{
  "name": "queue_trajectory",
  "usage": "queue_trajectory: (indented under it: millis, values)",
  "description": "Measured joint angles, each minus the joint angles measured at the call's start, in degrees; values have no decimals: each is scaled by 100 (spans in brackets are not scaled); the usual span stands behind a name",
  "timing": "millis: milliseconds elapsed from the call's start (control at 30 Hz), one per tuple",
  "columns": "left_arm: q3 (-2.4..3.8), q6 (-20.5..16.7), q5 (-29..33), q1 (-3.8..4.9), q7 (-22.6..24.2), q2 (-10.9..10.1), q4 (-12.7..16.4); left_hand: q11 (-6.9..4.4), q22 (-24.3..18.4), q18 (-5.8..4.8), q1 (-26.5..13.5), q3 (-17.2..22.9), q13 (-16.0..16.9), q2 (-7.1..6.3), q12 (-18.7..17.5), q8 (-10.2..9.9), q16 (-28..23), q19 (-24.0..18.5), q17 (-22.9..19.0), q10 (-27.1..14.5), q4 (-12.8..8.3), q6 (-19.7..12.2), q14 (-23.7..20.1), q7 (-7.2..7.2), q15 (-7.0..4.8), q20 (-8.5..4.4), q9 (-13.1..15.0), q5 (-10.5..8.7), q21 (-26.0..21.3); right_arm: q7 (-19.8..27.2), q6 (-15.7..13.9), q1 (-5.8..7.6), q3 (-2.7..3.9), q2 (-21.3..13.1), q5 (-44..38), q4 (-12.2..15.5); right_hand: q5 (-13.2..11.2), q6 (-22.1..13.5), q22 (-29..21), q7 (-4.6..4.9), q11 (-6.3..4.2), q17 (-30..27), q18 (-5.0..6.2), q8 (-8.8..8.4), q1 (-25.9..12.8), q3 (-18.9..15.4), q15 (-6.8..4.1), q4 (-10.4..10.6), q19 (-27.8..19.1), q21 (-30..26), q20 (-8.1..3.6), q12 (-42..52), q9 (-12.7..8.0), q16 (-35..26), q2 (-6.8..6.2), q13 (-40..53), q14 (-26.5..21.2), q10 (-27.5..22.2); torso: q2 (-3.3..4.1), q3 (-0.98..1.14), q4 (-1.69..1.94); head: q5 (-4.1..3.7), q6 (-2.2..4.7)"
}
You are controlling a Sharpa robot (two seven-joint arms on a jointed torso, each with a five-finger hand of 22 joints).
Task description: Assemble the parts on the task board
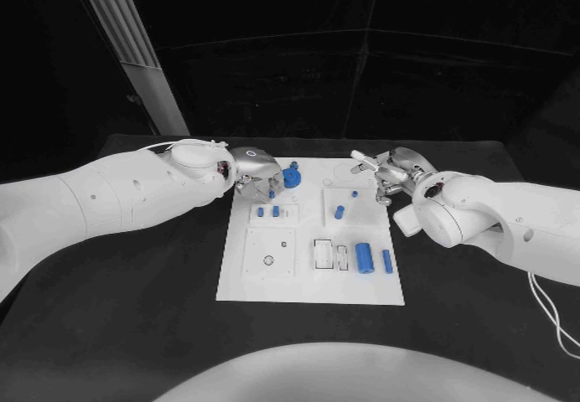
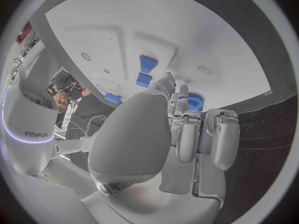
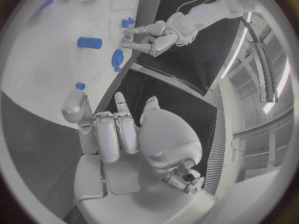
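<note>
Head view. We record the task board (image 1: 309, 289), a white plate, lying mid-tabletop (image 1: 121, 335). The left hand (image 1: 256, 172) sits at the board's far left corner; a blue gear-like part (image 1: 292, 177) lies just beside its fingertips, and we cannot tell whether they touch it. Two small blue parts (image 1: 267, 212) stand near that hand, toward us. The right hand (image 1: 389, 174) hovers at the far right corner with its fingers spread, nothing in them. A short blue peg (image 1: 341, 213) stands mid-board; two blue cylinders (image 1: 375, 256) lie on the near right area, well apart from both hands.

Left wrist view. We see the left hand (image 2: 187, 134) with its fingers extended over the board's (image 2: 212, 45) edge; the gear-like part (image 2: 195, 102) sits at the fingertips, partly hidden, so we cannot tell whether it is held.

Right wrist view. The right hand (image 3: 118, 134) holds nothing, its fingers parted above the board's (image 3: 37, 79) corner. The gear-like part (image 3: 117, 59) lies near the left hand (image 3: 149, 40) beyond.
</note>
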Motion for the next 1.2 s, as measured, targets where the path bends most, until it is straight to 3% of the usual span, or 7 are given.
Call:
queue_trajectory:
  millis: [333, 667, 900, 1000, 1100, 1167, 1200]
  values:
    - [0, -236, -1, 0, 17, -36, 2, 22, 0, 0, -146, -144, 0, -143, 0, 0, 0, 3, 0, -63, 17, -299, 0, 14, 0, 38, 1, 0, 0, -3, 9, 0, 0, -3, 0, -2, 0, 0, 0, 0, 0, 0, 0, 0, 0, 0, 0, 0, 0, 0, 0, 0, 0, 0, 0, 0, 0, 0, -1, 2, 0, -4, 9]
    - [0, -463, 99, 36, 235, -306, 102, 69, 0, 0, -821, -634, 15, -342, 0, 89, 0, 4, 0, -254, 31, -369, -10, 41, 31, 79, 31, 0, 0, 13, -4, 0, 0, -15, 0, -6, 0, 0, 0, 0, 0, 0, 0, 0, 0, 0, 0, 0, 0, 0, 0, 0, 0, 0, 0, 0, 0, 0, -3, 1, 4, -12, 22]
    - [0, -693, 391, 185, 683, -660, 369, 71, 0, 0, -1371, -1804, 22, -555, 68, 201, -185, 4, 0, -400, 58, -390, -1, 62, 41, 79, 41, 22, -264, 139, -120, -2, 0, -45, 0, 1, 19, 32, 0, -31, -12, 0, 0, 40, 116, -16, -24, -16, 14, 0, -14, 0, 3, 23, -8, -1, -18, -12, -3, -1, 8, -46, 37]
    - [0, -888, 629, 258, 946, -817, 475, 71, 0, 0, -1542, -2138, 32, -563, 139, 273, -288, 4, 0, -399, 67, -388, -1, 60, 41, 79, 50, 22, -382, 222, -204, -2, 0, -94, -34, 31, 22, 32, 0, -32, -43, 0, -1, 72, 262, -30, -44, -30, 66, 29, -17, 0, 7, 23, -45, 0, 1, 0, -5, -1, 8, -35, 42]
    - [0, -1123, 1034, 308, 1196, -910, 540, 71, 0, 288, -1695, -2213, 35, -514, 239, 362, -917, -476, -157, -399, 64, -302, -166, 21, 48, 111, 58, 44, -1123, 291, -278, -1, 0, -175, -157, 66, 22, 32, 0, -31, -55, 0, 0, 95, 488, -32, -43, -32, 115, 66, -31, -132, 7, 23, -140, 11, 1, -11, -10, -1, 8, -41, 58]
    - [0, -1304, 1533, 328, 1396, -956, 598, 71, 0, 468, -1761, -2213, 35, -491, 305, 424, -1537, -1136, -814, -399, 63, -236, -625, 19, 41, 111, 65, 89, -1900, 337, -326, 4, 3, -246, -348, 87, 22, 32, 0, -31, -42, 0, 0, 108, 664, -48, -43, -48, 206, 169, -26, -400, 7, 64, -232, 24, 1, -370, -11, -1, 8, -64, 74]
    - [0, -1374, 1798, 332, 1481, -970, 626, 71, 0, 643, -1807, -2169, 35, -446, 347, 455, -2120, -1787, -1497, -399, 57, -189, -1115, 10, 48, 118, 71, 154, -2667, 356, -341, 9, 3, -276, -460, 95, 22, 32, 0, -31, -90, 0, -5, 112, 822, -48, -44, -48, 376, 367, -34, -848, 7, 116, -250, -97, 2, -940, -12, -3, 8, -70, 81]
